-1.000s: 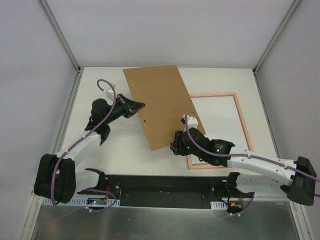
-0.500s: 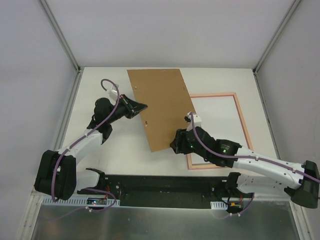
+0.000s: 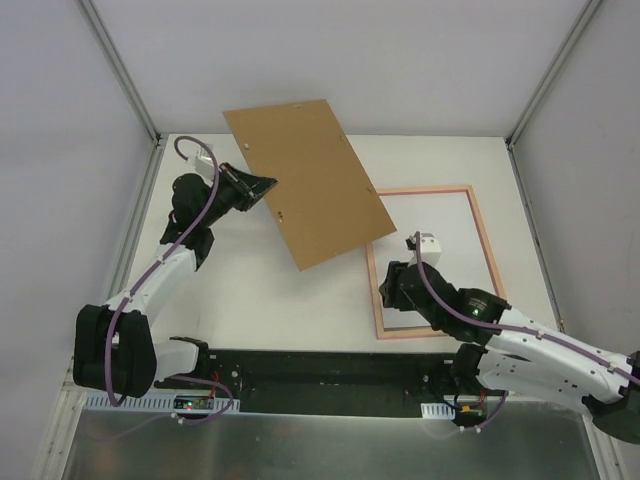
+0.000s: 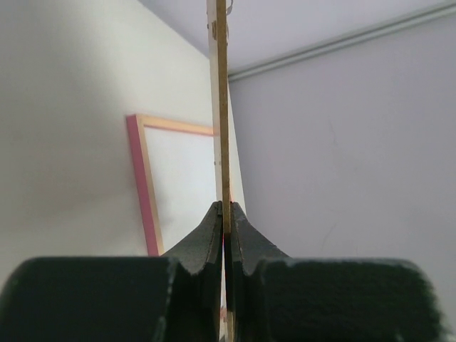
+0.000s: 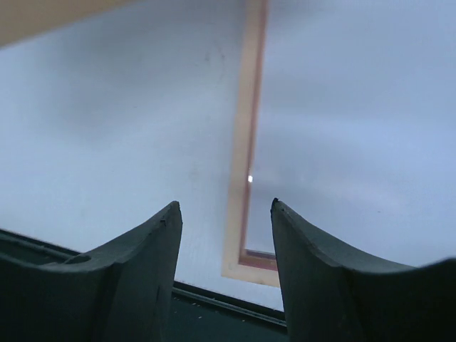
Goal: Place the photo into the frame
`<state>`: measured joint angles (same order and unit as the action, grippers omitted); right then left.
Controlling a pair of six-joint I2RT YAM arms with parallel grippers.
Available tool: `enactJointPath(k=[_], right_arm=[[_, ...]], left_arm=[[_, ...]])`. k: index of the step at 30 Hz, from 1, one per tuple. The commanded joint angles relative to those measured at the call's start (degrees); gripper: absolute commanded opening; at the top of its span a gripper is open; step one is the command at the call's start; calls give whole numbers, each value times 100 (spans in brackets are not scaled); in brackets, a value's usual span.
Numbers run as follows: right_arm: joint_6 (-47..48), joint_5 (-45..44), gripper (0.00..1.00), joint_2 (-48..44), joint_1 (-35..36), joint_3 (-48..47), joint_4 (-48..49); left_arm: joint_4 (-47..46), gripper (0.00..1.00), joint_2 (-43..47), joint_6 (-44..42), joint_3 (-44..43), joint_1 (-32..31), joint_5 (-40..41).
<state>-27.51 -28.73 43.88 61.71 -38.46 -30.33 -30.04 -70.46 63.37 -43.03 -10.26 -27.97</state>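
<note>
Hovering nearest the bases, the right gripper [image 3: 388, 290], jaws apart, sits above the near left corner of the frame [image 3: 420, 189]. It lies flat on the worktop [image 3: 250, 280], white inside; whether that is the photo cannot be told. Farther back, the left gripper [image 3: 268, 183] has its jaws clamped on the raised, tilted board [image 3: 310, 185].

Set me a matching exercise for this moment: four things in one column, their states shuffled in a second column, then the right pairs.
Things:
1. left gripper
2. right gripper
3. brown board
4. frame

States:
A. lying flat on the table
B. open, above the frame's near left corner
C. held by one edge, raised off the table
D. shut on the board's edge

Pairs: 1-D; 2-B; 3-C; 4-A
</note>
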Motion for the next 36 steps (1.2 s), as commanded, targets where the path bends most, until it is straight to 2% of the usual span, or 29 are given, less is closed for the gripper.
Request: enactJointPath(k=[1, 8, 17, 29, 36], right_arm=[[377, 306, 55, 506, -571, 75, 35], [1080, 1044, 52, 2088, -1179, -153, 1054], [1116, 1212, 46, 3592, -1223, -777, 1310], [958, 887, 42, 4164, -1056, -971, 1082], [923, 869, 26, 4454, -828, -1207, 1029]], left_arm=[[-362, 0, 190, -53, -505, 226, 291], [-151, 0, 287, 43, -874, 630, 432], [-133, 0, 339, 219, -1024, 850, 389], [-309, 0, 392, 430, -918, 1184, 204], [-371, 0, 375, 500, -909, 1281, 142]])
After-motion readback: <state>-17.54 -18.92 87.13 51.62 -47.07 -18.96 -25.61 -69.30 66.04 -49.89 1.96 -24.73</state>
